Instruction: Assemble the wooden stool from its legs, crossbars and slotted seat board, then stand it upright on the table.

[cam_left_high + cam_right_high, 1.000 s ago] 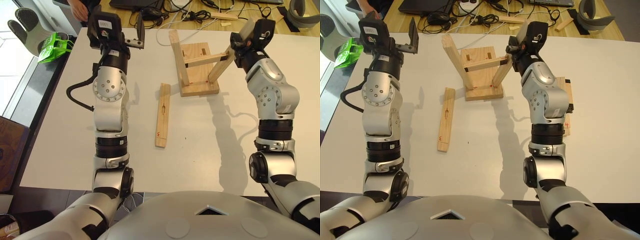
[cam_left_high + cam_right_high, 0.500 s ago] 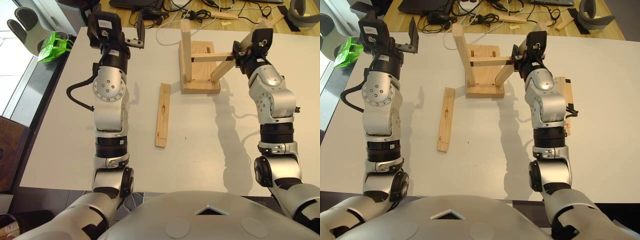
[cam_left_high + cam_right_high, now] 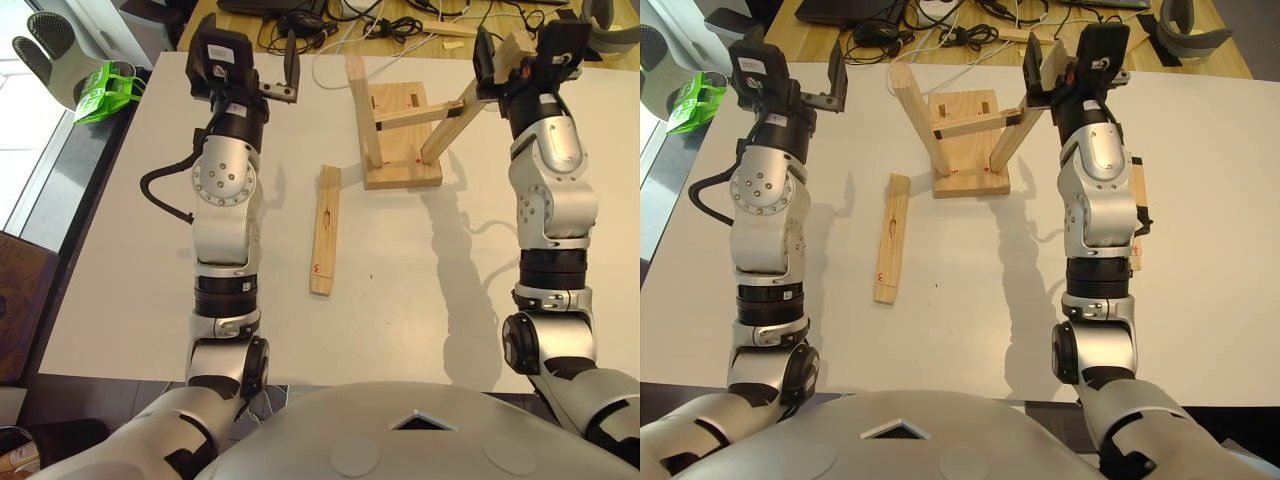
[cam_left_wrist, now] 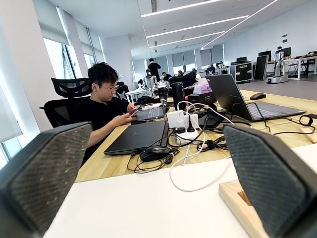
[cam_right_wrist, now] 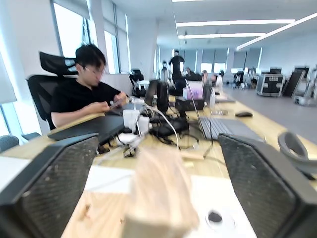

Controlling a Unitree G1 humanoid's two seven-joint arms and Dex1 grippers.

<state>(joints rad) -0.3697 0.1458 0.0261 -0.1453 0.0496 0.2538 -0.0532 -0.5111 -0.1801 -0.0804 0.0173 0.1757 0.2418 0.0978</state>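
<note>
The slotted seat board (image 3: 405, 172) lies flat at the back of the white table (image 3: 420, 290). Two legs stand up from it, joined by a crossbar (image 3: 410, 117); the left leg (image 3: 362, 110) leans left and the right leg (image 3: 458, 105) leans right. My right gripper (image 3: 510, 60) is open, its pads (image 5: 54, 183) on either side of the right leg's top end (image 5: 158, 188) without clamping it. A loose leg (image 3: 325, 230) lies on the table in front. My left gripper (image 4: 158, 178) hangs open and empty, left of the stool.
More wooden parts (image 3: 1137, 215) lie on the table under my right forearm. A green bag (image 3: 105, 92) sits off the table's left edge. Behind the table, a wooden desk carries a laptop and cables (image 3: 300, 20).
My right gripper has opened and let go of the right leg. The half-built stool, swung upright half a second ago, now leans left again. My left gripper has shifted slightly right.
</note>
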